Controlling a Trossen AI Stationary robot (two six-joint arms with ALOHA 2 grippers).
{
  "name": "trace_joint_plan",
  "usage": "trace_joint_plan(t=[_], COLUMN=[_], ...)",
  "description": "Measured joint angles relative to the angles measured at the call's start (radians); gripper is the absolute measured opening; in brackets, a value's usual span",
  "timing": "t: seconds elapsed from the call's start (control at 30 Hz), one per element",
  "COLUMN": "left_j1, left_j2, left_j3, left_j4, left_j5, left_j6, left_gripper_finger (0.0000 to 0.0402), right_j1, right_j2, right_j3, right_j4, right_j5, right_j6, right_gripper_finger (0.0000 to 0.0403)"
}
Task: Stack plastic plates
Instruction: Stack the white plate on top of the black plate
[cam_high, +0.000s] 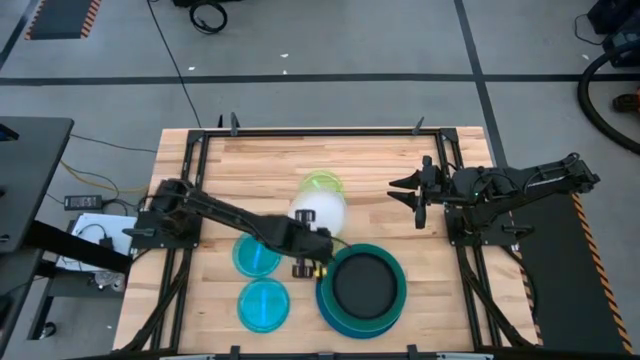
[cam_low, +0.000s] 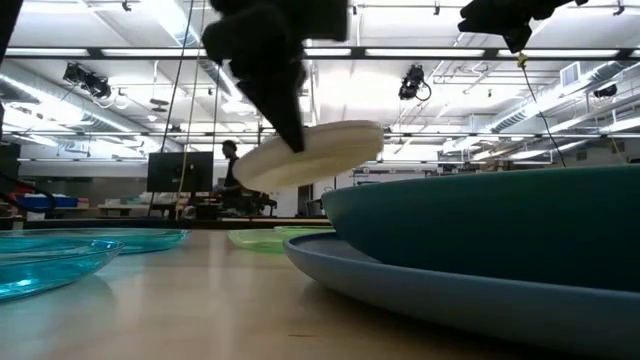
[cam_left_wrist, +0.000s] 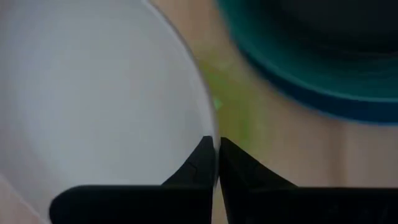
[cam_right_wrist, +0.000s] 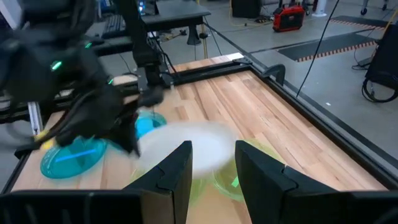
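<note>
My left gripper (cam_high: 312, 245) is shut on the white plate (cam_high: 320, 210), which hangs above the table's middle; it shows tilted in the low view (cam_low: 312, 152). Just to the far side, a translucent lime-green plate (cam_high: 322, 184) lies flat on the wood. The black plate (cam_high: 362, 284) sits inside the teal plate (cam_high: 396, 300), and that rests on the blue plate (cam_high: 324, 300) near the front edge. Two cyan plates (cam_high: 256, 256) (cam_high: 265, 304) lie flat to the left of that stack. My right gripper (cam_high: 415, 202) is open, in the air at the table's right side. My left gripper (cam_left_wrist: 216, 147) pinches the white plate's rim (cam_left_wrist: 198, 132) between its two fingers, at the plate's near edge. The fingers (cam_low: 285, 110) come down from above at a slant. The plate is lifted clear of the table and tilts away from the fingers.
The wooden tabletop (cam_high: 380, 160) is framed by black rails (cam_high: 300, 131). Bare wood lies along the far side and between the stack and the right arm. Beyond the table the low view shows a person (cam_low: 232, 165) far off among desks and monitors.
</note>
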Motion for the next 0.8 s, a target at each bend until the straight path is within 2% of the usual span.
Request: trace_joint_plan(t=[0.17,0.37,0.57,0.67,0.8], left_j1=[-0.060,-0.132,-0.169,-0.179,-0.180], left_j2=[0.120,0.214,0.257,0.273,0.280], left_j3=[0.171,0.331,0.344,0.344,0.344], left_j4=[-0.029,-0.011,0.100,0.119,0.116], left_j5=[0.030,0.048,0.124,0.127,0.125], left_j6=[0.055,0.260,0.514,0.571,0.573], left_gripper_finger=[0.0015,0.0015,0.0016,0.0016,0.0017], right_j1=[0.000,-0.007,-0.015,-0.014,-0.015], right_j2=[-0.002,-0.004,-0.004,-0.004,-0.004], right_j3=[0.000,0.000,0.000,0.000,0.000], right_j4=[-0.007,-0.009,-0.009,-0.012,-0.016], right_j5=[0.000,0.001,0.000,0.000,0.000], right_j6=[-0.014,-0.035,-0.035,-0.032,-0.032], right_gripper_finger=[0.0132,0.0132,0.0132,0.0132,0.0132])
